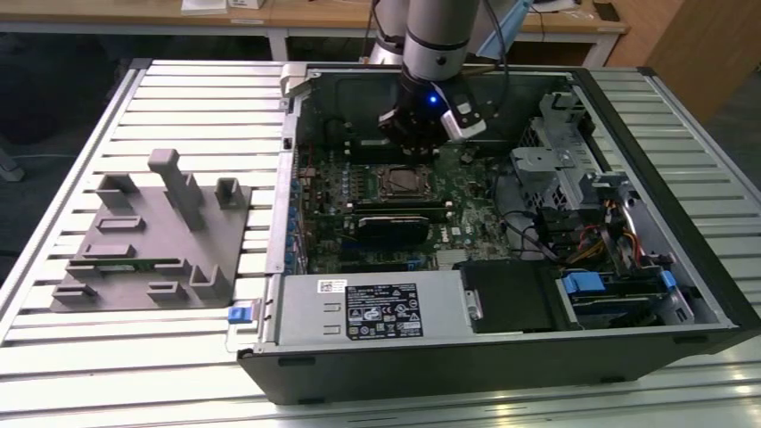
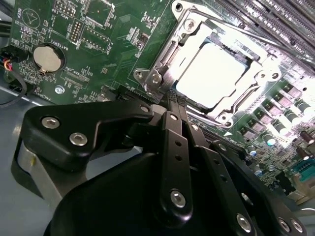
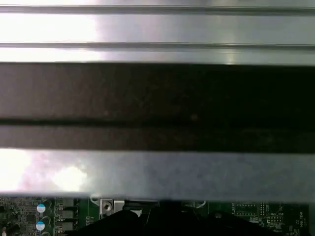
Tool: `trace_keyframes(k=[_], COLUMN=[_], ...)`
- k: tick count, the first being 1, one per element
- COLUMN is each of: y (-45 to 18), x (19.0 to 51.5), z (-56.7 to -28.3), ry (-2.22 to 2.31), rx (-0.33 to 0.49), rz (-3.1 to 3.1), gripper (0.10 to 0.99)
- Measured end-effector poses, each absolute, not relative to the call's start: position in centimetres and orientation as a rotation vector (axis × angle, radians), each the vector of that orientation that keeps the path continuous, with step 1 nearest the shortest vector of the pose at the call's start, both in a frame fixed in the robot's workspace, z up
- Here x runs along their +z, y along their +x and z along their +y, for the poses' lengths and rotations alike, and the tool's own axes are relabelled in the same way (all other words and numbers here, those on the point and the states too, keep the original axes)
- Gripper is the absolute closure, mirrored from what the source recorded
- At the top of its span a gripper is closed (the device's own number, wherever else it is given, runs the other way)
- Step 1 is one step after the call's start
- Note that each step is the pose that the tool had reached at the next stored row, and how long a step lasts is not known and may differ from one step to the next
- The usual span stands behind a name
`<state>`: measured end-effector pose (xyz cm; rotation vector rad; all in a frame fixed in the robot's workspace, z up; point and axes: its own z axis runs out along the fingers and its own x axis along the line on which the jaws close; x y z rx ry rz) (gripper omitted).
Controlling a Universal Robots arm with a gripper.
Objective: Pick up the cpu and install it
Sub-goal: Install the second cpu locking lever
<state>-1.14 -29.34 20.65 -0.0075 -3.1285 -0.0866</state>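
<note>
In the exterior view, the robot arm reaches down into an open computer case (image 1: 618,160) lying on a slatted metal table (image 1: 178,98), its gripper (image 1: 419,134) hanging just above the main board (image 1: 356,192) and near the case's far wall. The processor socket (image 1: 405,181) sits just in front of it, with a black heatsink block (image 1: 402,220) beside that. A grey parts holder (image 1: 155,241) lies well apart at the exterior view's left.

In the second wrist view, the cpu (image 2: 212,76) lies bright and flat inside the socket's metal frame (image 2: 162,73), which suggests the chip is already seated; whether the frame is latched cannot be told. The black linkages come together close above the board, the claw looking closed and empty. A coin battery (image 2: 47,57) sits to one side.

In the first wrist view, the case wall (image 3: 157,98) looms near, so room behind the arm is tight.
</note>
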Motion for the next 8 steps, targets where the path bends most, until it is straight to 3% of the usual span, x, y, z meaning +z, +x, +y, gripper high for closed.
trace_keyframes(k=[8], y=[-1.14], x=[20.6], z=[-30.09], ry=[-0.007], rx=[-0.087], rz=[-3.129], gripper=[0.969])
